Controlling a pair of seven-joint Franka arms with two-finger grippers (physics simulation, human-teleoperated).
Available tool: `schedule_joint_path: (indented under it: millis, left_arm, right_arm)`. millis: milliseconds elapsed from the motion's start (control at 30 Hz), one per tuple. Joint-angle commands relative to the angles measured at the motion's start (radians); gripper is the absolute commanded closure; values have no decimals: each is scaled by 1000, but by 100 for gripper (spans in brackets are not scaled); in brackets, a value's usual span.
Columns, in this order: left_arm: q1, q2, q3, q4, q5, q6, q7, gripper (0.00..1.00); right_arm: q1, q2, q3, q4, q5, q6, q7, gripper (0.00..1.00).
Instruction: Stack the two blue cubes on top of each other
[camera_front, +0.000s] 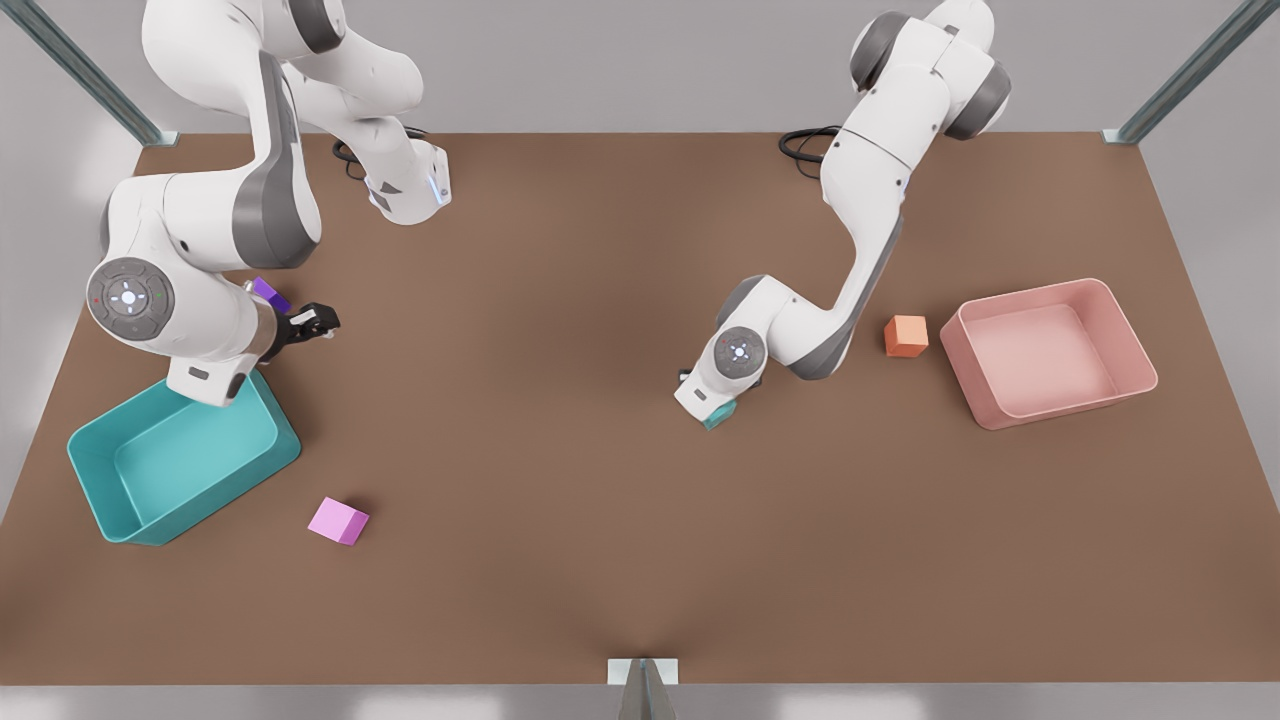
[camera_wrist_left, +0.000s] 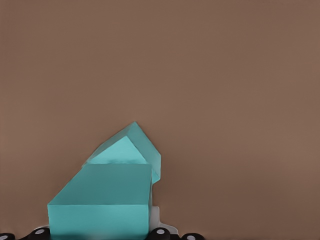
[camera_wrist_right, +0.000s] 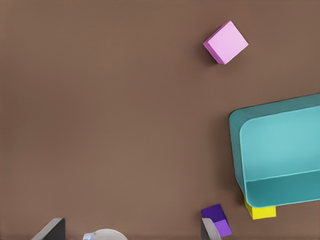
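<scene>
On the front view's left, the right gripper (camera_front: 318, 322) hovers by the teal bin (camera_front: 100, 478), its fingers spread with nothing between them. A purple cube (camera_front: 268, 293) sits beside it, a pink cube (camera_front: 338, 521) nearer the front. Mid-table, the left gripper (camera_front: 712, 412) pinches one teal cube (camera_wrist_left: 100, 202), above the second teal cube (camera_wrist_left: 137, 145) on the table (camera_front: 560, 300). An orange cube (camera_front: 906, 335) and pink bin (camera_front: 1130, 340) sit on the right.

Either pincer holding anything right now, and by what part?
Left pincer is over the two blue cubes; it grips one of them between its finger pads. Right pincer is open, holding nothing, near the purple cube.
</scene>
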Motion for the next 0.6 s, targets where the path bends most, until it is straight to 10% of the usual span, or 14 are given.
schedule_joint_path:
  millis: [0, 433, 467, 500, 567]
  left_arm:
    - [4, 3, -1, -2, -1, 9, -194, 28]
    - [28, 10, -15, -5, -4, 45, -198, 27]
    - [30, 12, -17, -5, -4, 45, -198, 25]
    - [34, 13, -17, -5, -4, 47, -198, 2]
    - [36, 13, -17, -5, -4, 45, -198, 0]
  right_arm:
    - [0, -1, 0, 0, 1, -2, -9, 0]
    - [6, 10, 3, 2, -8, -16, -8, 0]
    - [5, 11, 3, 2, -8, -16, -8, 0]
    - [6, 11, 3, 2, -7, -16, -8, 0]
    - [6, 11, 3, 2, -7, -16, -8, 0]
